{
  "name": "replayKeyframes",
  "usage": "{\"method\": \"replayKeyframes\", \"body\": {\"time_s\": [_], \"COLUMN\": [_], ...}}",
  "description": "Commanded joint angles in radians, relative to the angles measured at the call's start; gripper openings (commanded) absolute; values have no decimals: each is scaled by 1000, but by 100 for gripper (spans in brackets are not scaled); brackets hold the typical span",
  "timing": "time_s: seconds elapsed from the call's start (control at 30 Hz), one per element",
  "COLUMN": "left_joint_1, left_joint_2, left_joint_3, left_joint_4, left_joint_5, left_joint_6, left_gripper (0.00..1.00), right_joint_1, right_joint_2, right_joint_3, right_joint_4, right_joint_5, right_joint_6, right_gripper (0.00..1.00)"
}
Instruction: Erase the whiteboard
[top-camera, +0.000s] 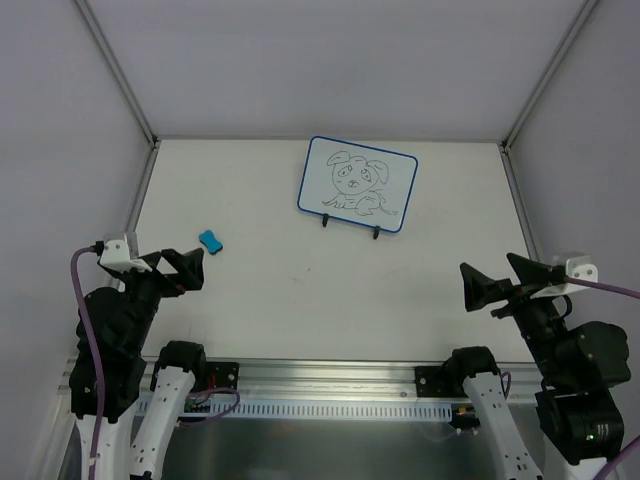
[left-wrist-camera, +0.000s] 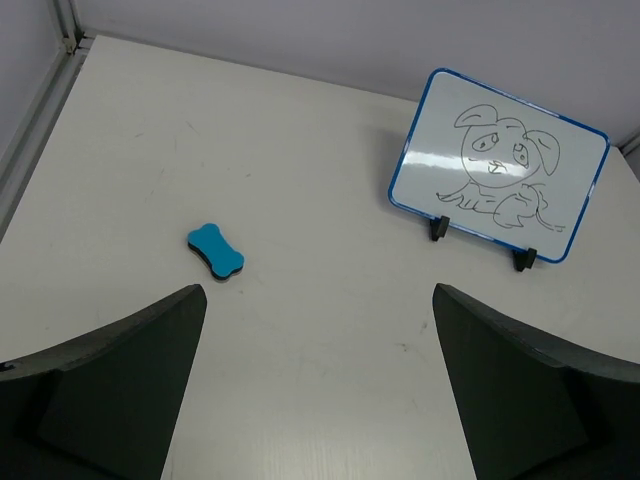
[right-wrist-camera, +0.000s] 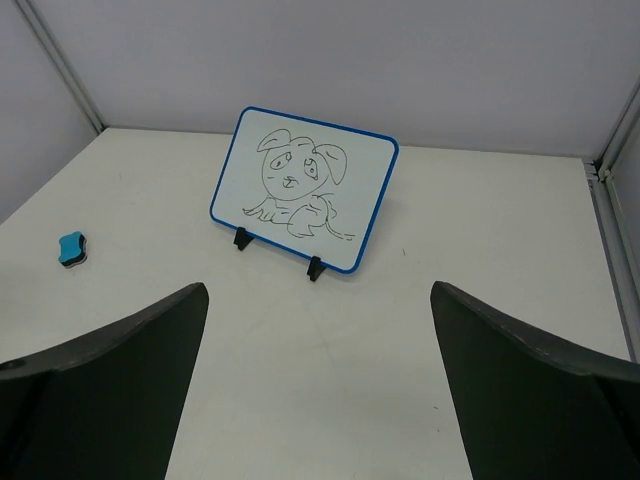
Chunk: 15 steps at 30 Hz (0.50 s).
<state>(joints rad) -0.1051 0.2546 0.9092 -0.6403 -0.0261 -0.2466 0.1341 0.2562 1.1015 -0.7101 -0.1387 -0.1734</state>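
Top view: the whiteboard (top-camera: 357, 184) is seen standing tilted on two black feet toward 12 o'clock on the worktop (top-camera: 300, 300), with a dog sketch in black marker on its face. The blue eraser (top-camera: 210, 242) is laid flat at about 9 o'clock, well apart from the board. The left hand (top-camera: 192, 270) is held at 8 o'clock, near the eraser but not touching it. The right hand (top-camera: 497, 275) is held at 4 o'clock. Both are spread and nothing is gripped.

Left wrist view: the left hand (left-wrist-camera: 318, 320) is shown with its fingers (left-wrist-camera: 120, 380) wide apart above bare worktop. The eraser (left-wrist-camera: 215, 249) is seen at 10 o'clock and the whiteboard (left-wrist-camera: 498, 165) at 1 o'clock.

Right wrist view: the right hand (right-wrist-camera: 318, 310) is likewise parted and unloaded. The whiteboard (right-wrist-camera: 303, 187) is placed at 12 o'clock and the eraser (right-wrist-camera: 71, 249) at 9 o'clock.
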Motion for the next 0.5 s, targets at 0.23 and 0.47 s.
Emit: {"method": "replayKeyframes", "body": {"time_s": [0.23, 0.47], "left_joint_1": [-4, -5], "left_joint_2": [72, 144], "left_joint_3": [-67, -125], "left_joint_4": [5, 13], "left_joint_5": [-9, 5], "left_joint_6": [-31, -85], "left_gripper": [99, 99], "right_joint_1": [-2, -4], "right_joint_2": [181, 354], "right_joint_3": [-26, -118], "right_joint_4": [89, 323], "right_joint_5": [-272, -230], "right_joint_6": [23, 170], "right_gripper": [99, 99]}}
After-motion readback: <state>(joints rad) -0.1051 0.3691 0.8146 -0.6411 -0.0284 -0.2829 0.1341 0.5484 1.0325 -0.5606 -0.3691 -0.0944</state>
